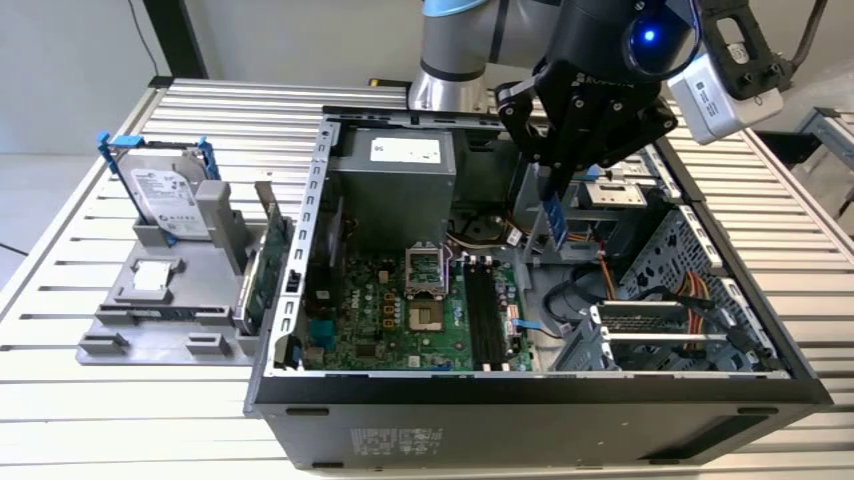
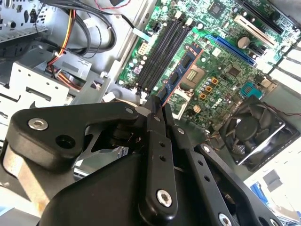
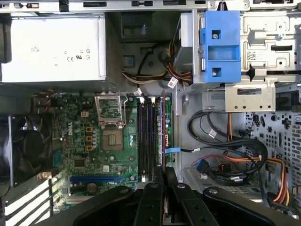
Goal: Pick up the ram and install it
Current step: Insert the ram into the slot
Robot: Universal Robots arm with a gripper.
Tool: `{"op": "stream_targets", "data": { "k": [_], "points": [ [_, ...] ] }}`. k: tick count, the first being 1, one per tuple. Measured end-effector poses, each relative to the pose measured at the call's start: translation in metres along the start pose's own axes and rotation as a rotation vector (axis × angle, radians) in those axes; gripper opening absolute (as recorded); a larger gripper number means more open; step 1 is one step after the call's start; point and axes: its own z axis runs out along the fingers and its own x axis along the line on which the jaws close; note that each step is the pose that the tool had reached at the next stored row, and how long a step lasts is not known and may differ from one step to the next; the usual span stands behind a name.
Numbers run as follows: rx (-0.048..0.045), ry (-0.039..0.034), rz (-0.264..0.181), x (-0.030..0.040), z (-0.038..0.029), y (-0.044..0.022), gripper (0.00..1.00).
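Sitting at the exterior view's left, a hard drive [image 1: 171, 200] and a green card [image 1: 272, 250] stood in a grey holder [image 1: 200, 345] beside the open computer case [image 1: 534, 395]. Further right, the gripper [image 1: 553, 185] was pinched narrow on the ram [image 1: 551, 218], holding it upright over the memory slots [image 1: 487, 315].

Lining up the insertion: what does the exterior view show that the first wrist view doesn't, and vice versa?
Exterior view: the hard drive and green card standing at the grey holder beside the case. First wrist view: the black fan, and the ram edge-on, parallel to the memory slots. Both: the gripper shut on the ram, over those slots.
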Motion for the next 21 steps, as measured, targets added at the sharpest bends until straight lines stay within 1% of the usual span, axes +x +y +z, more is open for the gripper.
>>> {"op": "stream_targets", "data": {
  "k": [4,7,21],
  "points": [
    [-0.0001,0.0,0.0,0.0,0.0001,0.0,0.0],
    [-0.0003,-0.0001,0.0,0.0,0.0015,-0.0001,0.0],
    [0.0004,0.0,0.001,-0.0005,0.0137,-0.0005,0.0]
  ]
}}
